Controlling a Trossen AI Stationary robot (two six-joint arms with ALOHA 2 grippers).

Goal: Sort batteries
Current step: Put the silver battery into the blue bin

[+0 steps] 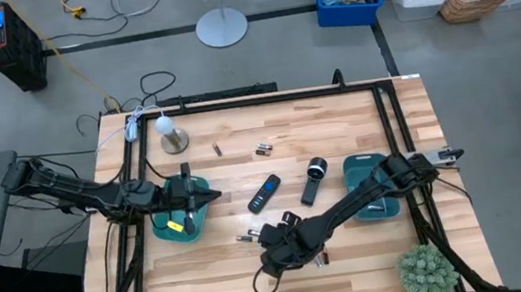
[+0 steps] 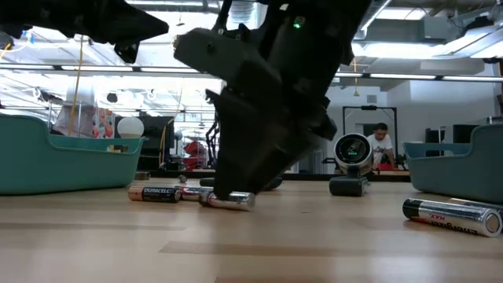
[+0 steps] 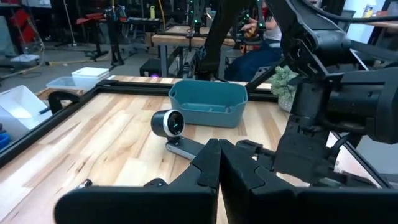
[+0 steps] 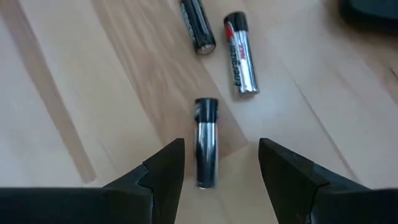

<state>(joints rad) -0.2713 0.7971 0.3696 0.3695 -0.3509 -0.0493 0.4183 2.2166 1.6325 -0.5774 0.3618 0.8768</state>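
High view: the right gripper (image 1: 277,255) hangs low over the table (image 1: 337,116), with loose batteries (image 1: 248,236) just beside it; more lie well beyond it, near the far edge. The left gripper (image 1: 185,198) waits over the left teal tray (image 1: 197,187).

Low view: a silvery battery (image 2: 230,201) lies on its side right under the right gripper's tip, a copper-topped battery (image 2: 155,193) just beside it, another silver battery (image 2: 451,215) well off to its side.

Left wrist view: the left gripper's fingers (image 3: 208,167) sit pressed together, holding nothing visible; the flashlight (image 3: 168,124) and the other teal tray (image 3: 208,103) lie ahead of it.

Right wrist view: the right gripper's fingers (image 4: 163,168) stand spread wide, the target battery (image 4: 206,141) between them, lengthwise, untouched; two more batteries (image 4: 239,55) lie just ahead.

Look: small cylinder, dark cap, shiny metal body.

Handling: probably light, rigid, smooth and prone to roll; best pinched across mid-body.
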